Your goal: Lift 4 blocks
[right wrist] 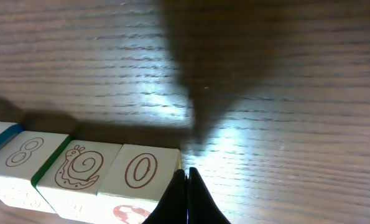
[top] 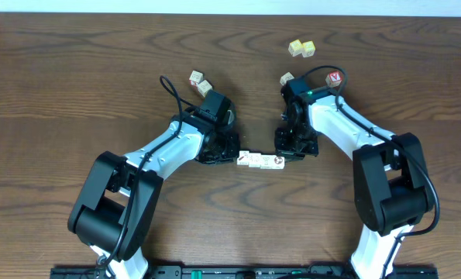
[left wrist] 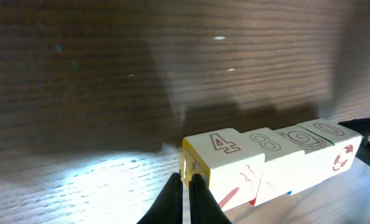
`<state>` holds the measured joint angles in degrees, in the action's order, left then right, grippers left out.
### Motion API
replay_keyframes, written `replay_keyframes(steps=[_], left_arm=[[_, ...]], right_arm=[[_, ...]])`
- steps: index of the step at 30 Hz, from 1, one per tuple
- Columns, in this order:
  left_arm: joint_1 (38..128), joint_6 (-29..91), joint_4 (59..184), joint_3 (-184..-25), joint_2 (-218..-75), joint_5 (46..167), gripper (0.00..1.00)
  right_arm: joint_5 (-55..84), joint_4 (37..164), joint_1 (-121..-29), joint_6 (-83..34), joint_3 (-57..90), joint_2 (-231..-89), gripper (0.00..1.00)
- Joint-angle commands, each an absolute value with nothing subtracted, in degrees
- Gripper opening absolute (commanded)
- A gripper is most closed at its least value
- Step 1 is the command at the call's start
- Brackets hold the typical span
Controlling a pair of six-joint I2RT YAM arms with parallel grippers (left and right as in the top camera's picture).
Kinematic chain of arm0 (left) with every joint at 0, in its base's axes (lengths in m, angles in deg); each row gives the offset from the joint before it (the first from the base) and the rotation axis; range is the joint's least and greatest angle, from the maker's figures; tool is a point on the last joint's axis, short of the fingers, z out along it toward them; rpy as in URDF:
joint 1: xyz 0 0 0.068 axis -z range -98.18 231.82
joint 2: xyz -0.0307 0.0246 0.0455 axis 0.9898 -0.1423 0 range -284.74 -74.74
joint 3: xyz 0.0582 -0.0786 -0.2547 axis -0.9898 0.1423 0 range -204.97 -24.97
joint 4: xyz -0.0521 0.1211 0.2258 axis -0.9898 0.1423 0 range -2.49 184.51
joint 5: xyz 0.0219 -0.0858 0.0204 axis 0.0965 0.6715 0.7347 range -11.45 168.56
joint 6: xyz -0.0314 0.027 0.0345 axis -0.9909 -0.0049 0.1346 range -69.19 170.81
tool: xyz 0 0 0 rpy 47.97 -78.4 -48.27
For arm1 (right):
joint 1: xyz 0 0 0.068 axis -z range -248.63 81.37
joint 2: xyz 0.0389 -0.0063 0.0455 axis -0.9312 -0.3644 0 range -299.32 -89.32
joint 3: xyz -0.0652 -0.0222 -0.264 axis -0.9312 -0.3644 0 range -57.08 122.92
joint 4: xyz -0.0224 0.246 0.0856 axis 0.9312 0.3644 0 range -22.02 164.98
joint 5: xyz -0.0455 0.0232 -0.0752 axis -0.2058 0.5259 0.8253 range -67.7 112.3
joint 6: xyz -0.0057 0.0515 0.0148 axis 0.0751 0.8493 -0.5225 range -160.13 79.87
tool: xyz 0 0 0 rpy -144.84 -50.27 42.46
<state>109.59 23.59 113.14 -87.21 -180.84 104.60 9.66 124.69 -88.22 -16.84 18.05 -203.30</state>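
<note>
Closest to the left wrist lens: left gripper [left wrist: 185, 182], black fingers pinched flat together, nothing between them. Tips butted against the yellow-framed end face of the 4 block [left wrist: 221, 152] — touching it, not clasping it. Beyond that, set face to face in one line running off to the right: 8 block [left wrist: 268, 144], snail block [left wrist: 301, 139], 0 block [left wrist: 329, 132]. Red marks along the near sides.

Closest to the right wrist lens: right gripper [right wrist: 186, 177], also fully closed and empty-jawed. Tips set against the end of the 0 block, at its lower right corner, with the snail and 8 blocks lined up leftward and a blue-edged sliver of the fourth at the frame's edge.

Seen from overhead: blocks [top: 261, 160] as a short whitish row in the gap between the two grippers — left gripper at the row's left end, right gripper at its right end. Cannot tell whether resting on the table [top: 60, 93] or just clear of it.

Well apart from the row: two yellowish cubes [top: 301, 48] near the far edge, a pair of cubes [top: 200, 82] beside the left arm, a single cube [top: 287, 78] and a red-lettered cube [top: 335, 77] by the right arm.
</note>
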Motion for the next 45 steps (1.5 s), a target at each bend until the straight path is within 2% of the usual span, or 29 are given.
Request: replay_keyframes(steps=[1, 4, 7, 13, 16, 18, 20, 23, 28, 35, 45], left_arm=[[110.31, 22.87, 113.31, -86.90, -181.26, 106.41, 0.08], [110.05, 22.89, 114.12, -86.94, -181.02, 104.34, 0.07], [108.08, 22.89, 119.65, -88.45, -178.27, 94.74, 0.07], [106.42, 23.77, 120.52, -89.63, -170.05, 92.62, 0.08], [107.51, 23.72, 118.16, -89.61, -169.15, 92.62, 0.07], [108.52, 23.72, 116.52, -89.59, -169.65, 92.18, 0.07], [109.46, 23.72, 115.61, -89.59, -170.55, 88.93, 0.07], [109.07, 23.77, 116.26, -89.68, -170.62, 83.72, 0.08], [106.38, 24.68, 119.63, -91.42, -166.86, 83.42, 0.07], [106.53, 25.01, 115.54, -91.42, -165.17, 83.83, 0.07], [106.86, 25.06, 114.01, -91.42, -169.94, 81.76, 0.07]], right_arm=[[8.76, 124.71, -87.24, -16.60, 17.70, -203.21, 0.01], [10.42, 125.30, -86.58, -16.58, 17.83, -203.21, 0.01], [16.11, 130.33, -84.64, -16.60, 20.41, -203.21, 0.01], [18.58, 135.49, -82.87, -18.18, 25.31, -203.21, 0.04], [16.50, 135.22, -83.46, -19.71, 25.05, -203.21, 0.07], [16.21, 135.62, -84.27, -20.06, 24.41, -203.21, 0.01], [16.19, 136.86, -85.47, -20.01, 23.60, -203.21, 0.01], [16.30, 140.58, -87.50, -18.94, 23.45, -202.92, 0.01], [18.47, 143.64, -90.69, -18.85, 23.45, -198.20, 0.01], [18.12, 140.19, -97.82, -13.22, 22.38, -190.62, 0.01], [17.40, 124.62, -111.37, -0.43, 11.45, -190.47, 0.01]])
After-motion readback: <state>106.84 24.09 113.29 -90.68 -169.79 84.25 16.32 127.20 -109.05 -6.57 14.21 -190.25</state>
